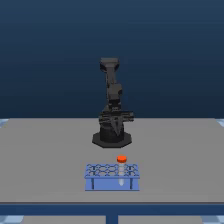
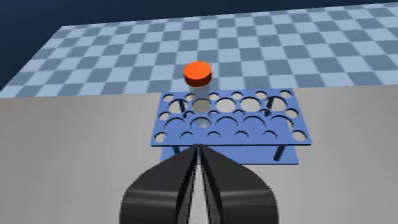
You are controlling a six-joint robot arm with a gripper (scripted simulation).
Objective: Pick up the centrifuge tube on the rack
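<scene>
The robot arm [image 1: 111, 102] is black, made of blocky segments on a wide, dark octagonal base [image 1: 112, 139]. Its gripper [image 2: 198, 150] has two smooth, curved black fingers [image 2: 160, 187].

Likely simulated lab bench, tube rack [image 1: 112, 176], checkered floor [image 2: 231, 45]

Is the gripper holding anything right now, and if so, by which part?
Nothing is held. The gripper has its jaws closed together with nothing between them, short of the rack. The centrifuge tube stands in the rack, its orange cap untouched.
</scene>
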